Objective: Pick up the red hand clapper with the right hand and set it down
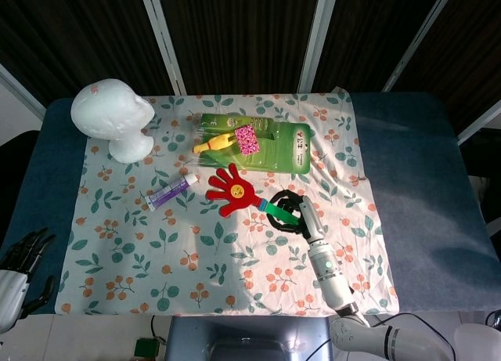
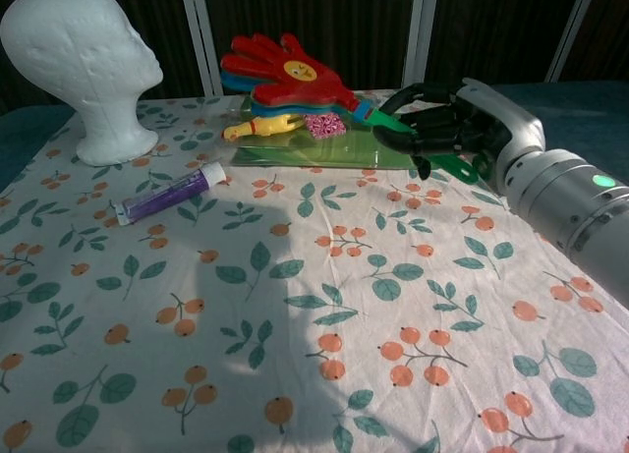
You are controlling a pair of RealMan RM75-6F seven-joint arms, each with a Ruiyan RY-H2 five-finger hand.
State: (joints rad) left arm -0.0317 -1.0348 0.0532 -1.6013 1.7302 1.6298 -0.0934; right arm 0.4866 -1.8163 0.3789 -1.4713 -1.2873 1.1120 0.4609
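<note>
The red hand clapper [image 1: 233, 190] [image 2: 285, 72] is a red plastic hand with a yellow face and a green handle. It hangs in the air above the floral cloth [image 1: 196, 259], its palm pointing left. My right hand [image 1: 289, 213] [image 2: 442, 129] grips its green handle, fingers wrapped around it. My left hand [image 1: 23, 255] is held in the air beside the cloth at the lower left of the head view, holding nothing, fingers apart; the chest view does not show it.
A white foam head [image 1: 113, 117] [image 2: 81, 62] stands at the back left. A purple tube [image 1: 172, 191] [image 2: 167, 194] lies on the cloth. A green package [image 1: 270, 146] [image 2: 383, 143] carries a yellow toy [image 1: 214, 144] and a pink patterned square [image 1: 248, 138].
</note>
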